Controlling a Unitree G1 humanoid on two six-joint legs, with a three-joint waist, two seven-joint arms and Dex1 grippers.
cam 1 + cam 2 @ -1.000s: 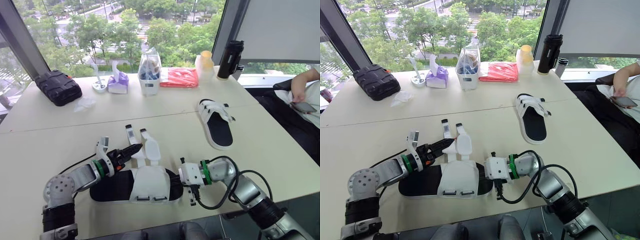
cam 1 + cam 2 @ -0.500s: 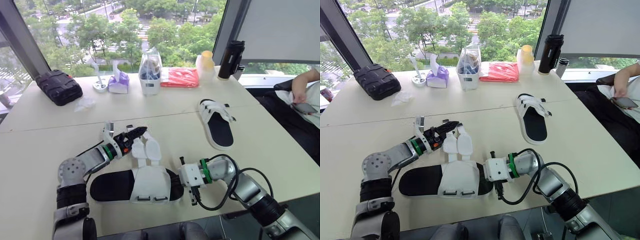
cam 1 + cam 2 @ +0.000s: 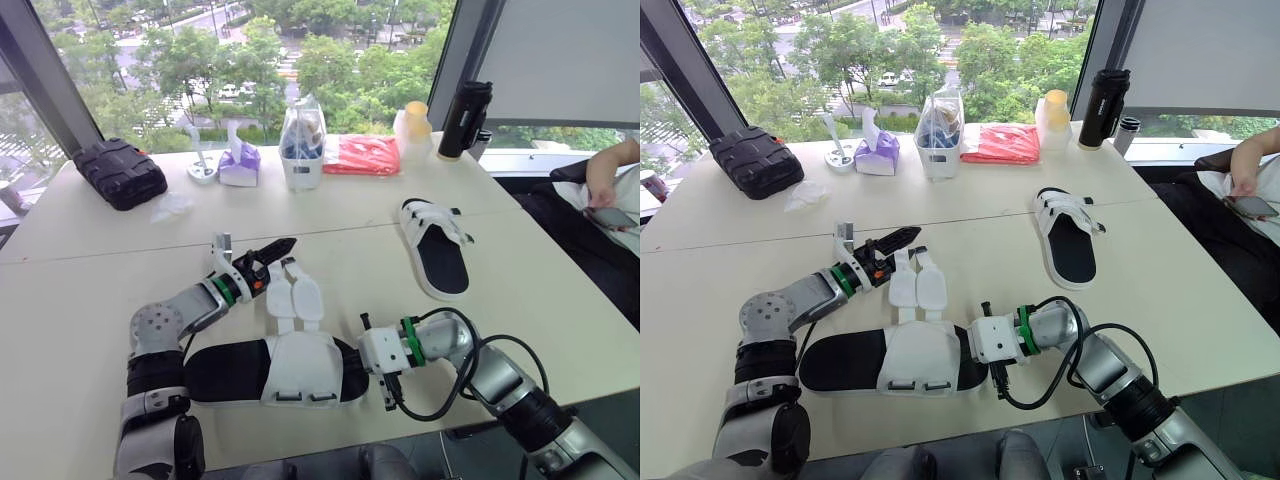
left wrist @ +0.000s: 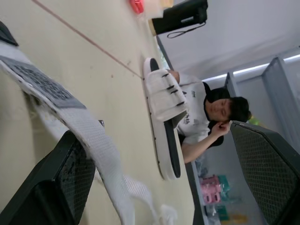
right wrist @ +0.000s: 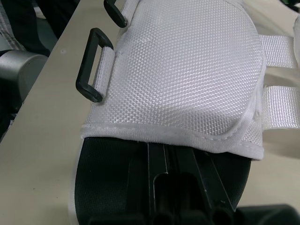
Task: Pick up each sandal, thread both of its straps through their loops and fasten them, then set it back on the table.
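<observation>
White straps [image 3: 295,298] of the near sandal [image 3: 240,372] lie unthreaded, fanned toward the desk's [image 3: 80,300] far edge. Left gripper [image 3: 276,250] has travelled from beside the upper out to the strap tips; jaws released, one strap just beside them. Right gripper [image 3: 352,358] stays at the toe, by the front edge; grip cannot be told. Judgement: strap pick-up comes next, and the loops [image 5: 93,70] are empty.
</observation>
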